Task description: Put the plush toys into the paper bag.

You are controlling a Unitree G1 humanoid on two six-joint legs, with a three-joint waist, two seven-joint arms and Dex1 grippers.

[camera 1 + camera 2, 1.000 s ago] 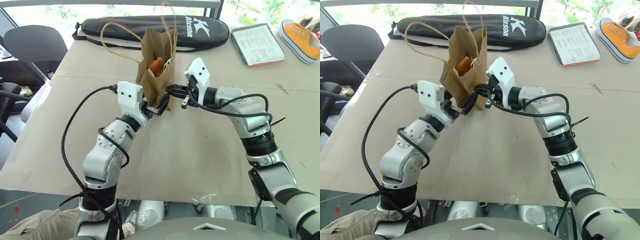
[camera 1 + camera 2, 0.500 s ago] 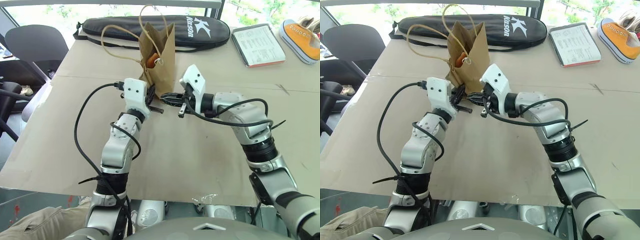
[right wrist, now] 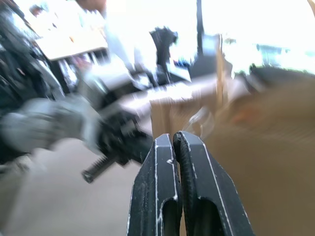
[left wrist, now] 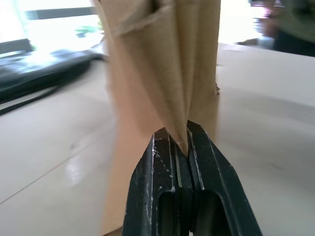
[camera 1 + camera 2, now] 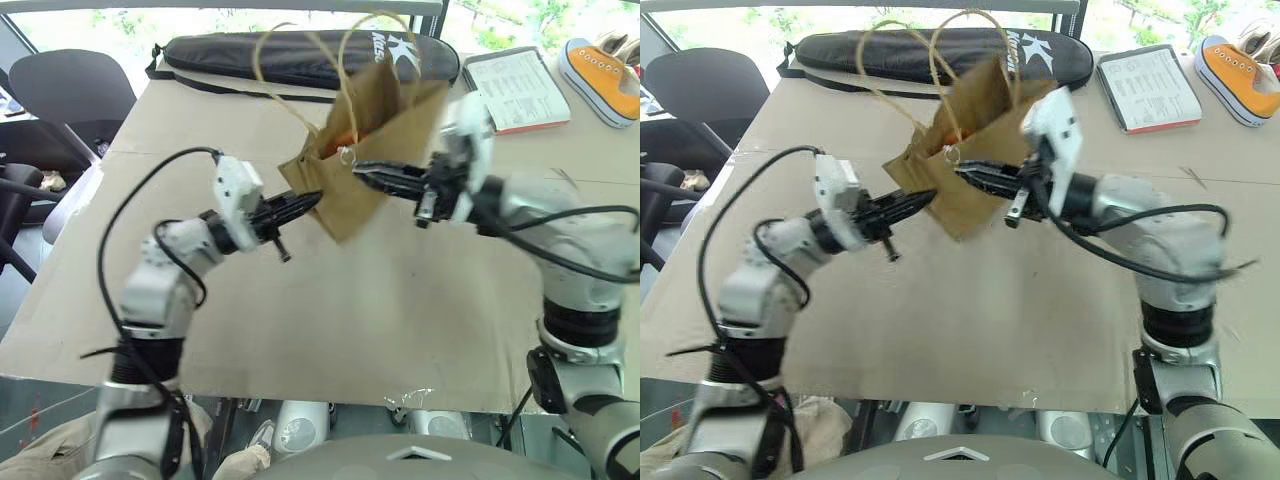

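tan table (image 5: 330, 330), dark office chair (image 5: 70, 95) at its left, bright daylit windows (image 5: 200, 22) behind

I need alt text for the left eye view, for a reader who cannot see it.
Two robot grippers touch a brown paper bag tilted above a table: the left gripper pinches its lower corner, the right gripper is closed against its side. An orange plush toy shows inside; a black case lies behind.
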